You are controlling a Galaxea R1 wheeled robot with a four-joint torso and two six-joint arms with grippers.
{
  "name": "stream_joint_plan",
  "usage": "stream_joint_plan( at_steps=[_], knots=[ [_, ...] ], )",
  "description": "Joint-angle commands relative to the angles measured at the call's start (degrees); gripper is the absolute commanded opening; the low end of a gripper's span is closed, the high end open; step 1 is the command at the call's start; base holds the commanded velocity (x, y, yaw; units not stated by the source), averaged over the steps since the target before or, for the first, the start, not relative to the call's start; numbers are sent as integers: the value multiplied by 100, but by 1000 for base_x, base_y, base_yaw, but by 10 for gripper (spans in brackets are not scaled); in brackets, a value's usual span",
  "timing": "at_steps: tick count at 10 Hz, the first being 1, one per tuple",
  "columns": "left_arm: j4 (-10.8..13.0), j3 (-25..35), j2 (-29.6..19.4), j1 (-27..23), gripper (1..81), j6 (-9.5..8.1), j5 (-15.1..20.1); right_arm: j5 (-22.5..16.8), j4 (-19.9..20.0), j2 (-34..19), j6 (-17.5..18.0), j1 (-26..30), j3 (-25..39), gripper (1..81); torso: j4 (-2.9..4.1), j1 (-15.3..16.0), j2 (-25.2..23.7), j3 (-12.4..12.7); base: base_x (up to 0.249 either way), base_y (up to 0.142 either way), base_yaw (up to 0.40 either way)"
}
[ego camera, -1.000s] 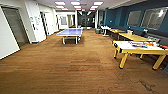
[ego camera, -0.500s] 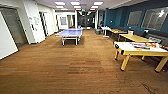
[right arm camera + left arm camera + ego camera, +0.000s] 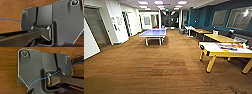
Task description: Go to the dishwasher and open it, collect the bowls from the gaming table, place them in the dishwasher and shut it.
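The gaming bench (image 3: 224,48), yellow-legged with a white top and colourful centre graphics, stands at the right of the wooden floor (image 3: 159,72), well apart from the blue ping-pong table (image 3: 153,33). No bowls can be made out on it; they would likely be rigid, light and best taken by the rim. No writing is legible, and neither tool's state can be told.

you've got open wood floor (image 3: 159,70) ahead; gaming table (image 3: 226,48) blocks the right, blue ping-pong table (image 3: 153,33) stands mid-room, white wall (image 3: 91,47) left.
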Motion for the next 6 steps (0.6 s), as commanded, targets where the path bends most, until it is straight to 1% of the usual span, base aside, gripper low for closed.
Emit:
stream_joint_plan(
  at_steps=[1,6],
  knots=[
    [-4,36,-74,-204,811,27,359,-306,-37,25,-13,237,38,811,0,3,0,0,195,0,0],
    [5,36,-65,-213,811,27,359,-306,-37,16,-13,228,38,811,0,3,0,0,196,0,0]
  ],
)
